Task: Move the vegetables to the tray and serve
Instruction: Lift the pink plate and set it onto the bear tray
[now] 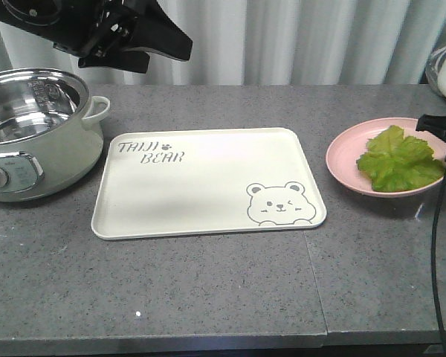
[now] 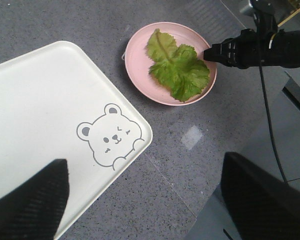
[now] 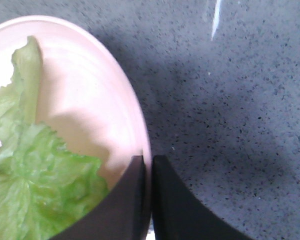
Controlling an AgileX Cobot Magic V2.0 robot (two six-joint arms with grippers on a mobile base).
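You are pinching the plate [image 1: 346, 156] rim at 3 o'clock, right gripper [image 3: 148, 161] nearly closed; left gripper [image 2: 145, 161] gaping, empty. Next, probably: setting plate onto tray [image 1: 208, 186], 9 o'clock.

tray [image 1: 208, 171]: smooth matt plastic | counter [image 1: 208, 297]: speckled grey stone | pot [image 1: 22, 111]: polished metal inside | plate [image 1: 342, 152]: glossy

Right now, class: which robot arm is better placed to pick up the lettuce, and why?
Right. The right gripper is at the rim of the pink plate, beside the lettuce; the left gripper hangs across the tray, near the pot.
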